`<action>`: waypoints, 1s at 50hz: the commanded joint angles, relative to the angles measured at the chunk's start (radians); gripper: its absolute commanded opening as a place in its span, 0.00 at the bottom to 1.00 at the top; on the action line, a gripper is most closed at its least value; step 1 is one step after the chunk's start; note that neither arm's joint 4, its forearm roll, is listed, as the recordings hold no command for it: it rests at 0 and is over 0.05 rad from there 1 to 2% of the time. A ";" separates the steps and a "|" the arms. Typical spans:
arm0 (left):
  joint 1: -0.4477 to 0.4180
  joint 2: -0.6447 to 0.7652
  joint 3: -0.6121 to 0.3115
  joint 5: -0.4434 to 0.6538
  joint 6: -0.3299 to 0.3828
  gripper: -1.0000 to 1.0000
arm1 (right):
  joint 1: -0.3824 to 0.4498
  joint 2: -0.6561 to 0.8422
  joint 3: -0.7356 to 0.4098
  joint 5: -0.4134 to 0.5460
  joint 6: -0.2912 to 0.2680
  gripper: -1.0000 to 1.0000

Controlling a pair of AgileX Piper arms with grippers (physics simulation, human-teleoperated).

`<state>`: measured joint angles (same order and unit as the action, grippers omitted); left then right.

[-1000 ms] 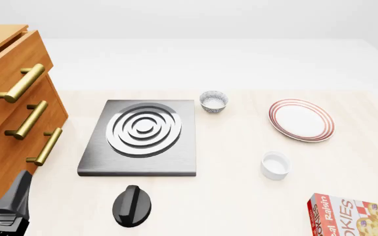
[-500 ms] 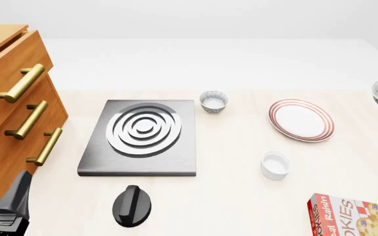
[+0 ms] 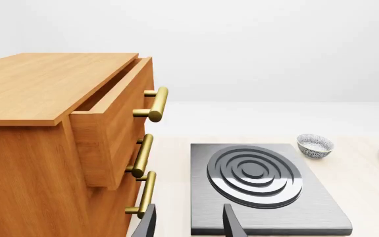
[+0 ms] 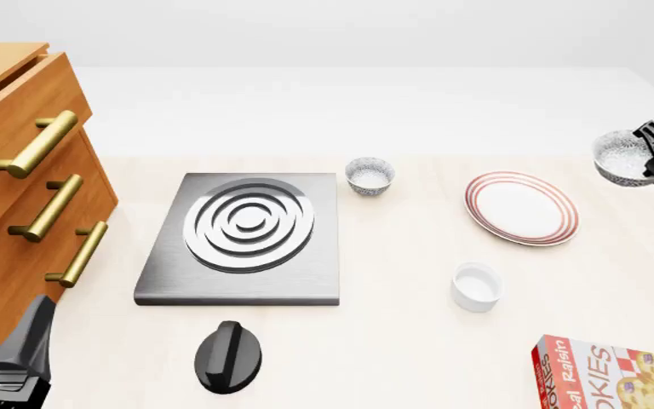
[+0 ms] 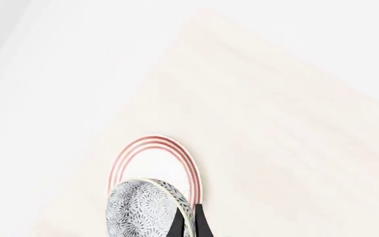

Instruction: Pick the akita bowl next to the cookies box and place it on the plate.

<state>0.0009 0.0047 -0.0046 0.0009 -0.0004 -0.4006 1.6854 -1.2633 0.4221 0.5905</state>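
The akita bowl (image 4: 622, 157), dark patterned outside and pale inside, hangs in the air at the far right, with my right gripper (image 4: 650, 159) shut on its rim. It is to the right of the red-striped white plate (image 4: 521, 208) and above table level. In the right wrist view the akita bowl (image 5: 144, 207) hides the near part of the plate (image 5: 155, 159), and a dark finger (image 5: 200, 225) clamps the bowl's edge. The cookies box (image 4: 613, 376) lies at the front right corner. My left gripper (image 3: 189, 228) is open at the front left, holding nothing.
A same-looking bowl (image 4: 370, 175) stands beside the grey stove (image 4: 248, 234). A plain white cup (image 4: 476, 286) sits in front of the plate. A black knob (image 4: 228, 356) lies before the stove. The wooden cabinet (image 4: 26, 196) with brass handles fills the left.
The right gripper has come further into the front view from the right edge, carrying the bowl leftward toward the plate. One second ago neither showed. The left arm has not moved.
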 commanded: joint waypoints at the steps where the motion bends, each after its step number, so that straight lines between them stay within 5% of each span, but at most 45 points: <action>1: 0.000 0.000 0.000 0.000 0.000 1.00 | 0.052 0.017 0.004 -0.040 0.030 0.00; 50: 0.000 0.000 0.000 0.000 0.000 1.00 | 0.183 0.168 0.084 -0.250 0.161 0.00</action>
<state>0.0009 0.0047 -0.0046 0.0009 -0.0004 -0.2372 1.8187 -1.2002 0.2293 0.7260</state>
